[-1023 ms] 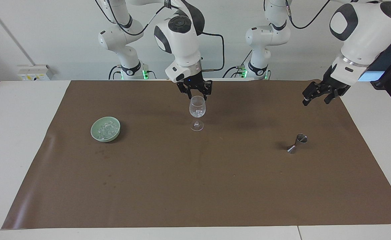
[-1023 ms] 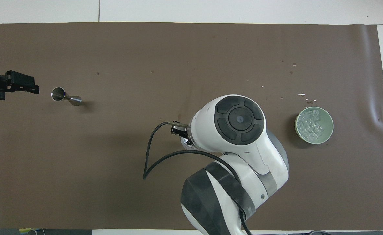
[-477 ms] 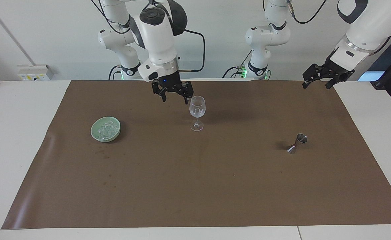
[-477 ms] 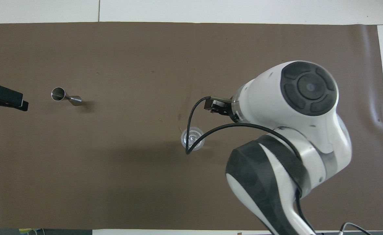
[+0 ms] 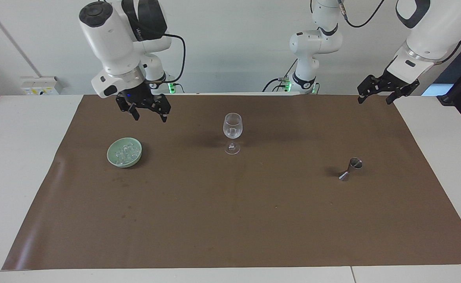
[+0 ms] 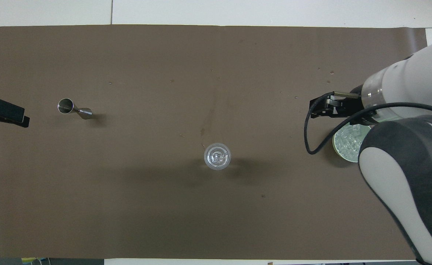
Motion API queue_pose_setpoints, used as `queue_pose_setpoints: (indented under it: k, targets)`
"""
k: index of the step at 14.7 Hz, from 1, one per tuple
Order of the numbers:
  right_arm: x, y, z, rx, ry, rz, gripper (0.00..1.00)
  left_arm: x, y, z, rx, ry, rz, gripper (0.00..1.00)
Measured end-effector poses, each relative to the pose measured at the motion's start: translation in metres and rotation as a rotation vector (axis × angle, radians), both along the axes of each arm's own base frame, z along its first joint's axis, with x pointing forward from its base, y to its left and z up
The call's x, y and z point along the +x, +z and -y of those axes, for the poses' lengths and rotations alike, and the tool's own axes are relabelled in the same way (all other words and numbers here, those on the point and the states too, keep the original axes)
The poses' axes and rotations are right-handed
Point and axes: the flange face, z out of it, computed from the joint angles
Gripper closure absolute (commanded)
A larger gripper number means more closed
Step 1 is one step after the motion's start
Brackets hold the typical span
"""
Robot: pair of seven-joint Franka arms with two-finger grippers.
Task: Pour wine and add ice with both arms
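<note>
Facing view: right gripper [image 5: 147,109] jaws spread, empty, up in air at 1 o'clock of pale green ceramic bowl [image 5: 115,159] holding clear ice lumps [image 5: 125,151]. Advice: centre over bowl, descend straight, pinch one lump gently. Clear stemmed wine glass [image 5: 232,131] mid-mat. Left gripper [image 5: 385,87] waits, jaws parted, over mat corner at 1 o'clock of steel jigger [image 5: 350,168].

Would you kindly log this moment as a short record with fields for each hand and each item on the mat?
right hand: open, raised over the mat beside the green bowl
left hand: open, waiting raised at the left arm's end of the table
green bowl: holds the ice
wine glass: upright mid-mat, an ice lump inside
jigger: upright on the mat, toward the left arm's end
</note>
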Motion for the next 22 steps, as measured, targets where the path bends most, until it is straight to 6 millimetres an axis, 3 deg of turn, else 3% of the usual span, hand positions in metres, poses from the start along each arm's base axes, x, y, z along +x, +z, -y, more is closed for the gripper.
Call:
queue_pose_setpoints:
  k: [4, 6, 13, 17, 22]
  targets:
    - [-0.011, 0.018, 0.085, -0.056, 0.110, -0.023, 0.00, 0.002, 0.002, 0.002, 0.001, 0.004, 0.020, 0.00]
    - [-0.016, 0.032, 0.105, -0.099, 0.140, -0.031, 0.00, 0.005, 0.002, 0.002, 0.002, 0.026, 0.040, 0.00]
    - [-0.040, 0.076, 0.120, -0.090, 0.133, -0.063, 0.00, 0.005, 0.001, 0.002, 0.003, 0.031, 0.040, 0.00]
    - [-0.045, 0.072, 0.149, -0.076, 0.088, -0.087, 0.00, 0.005, 0.000, 0.001, 0.003, 0.037, 0.039, 0.00]
    - [-0.044, 0.063, 0.144, -0.073, 0.112, -0.104, 0.00, 0.005, 0.000, 0.000, 0.004, 0.039, 0.039, 0.00]
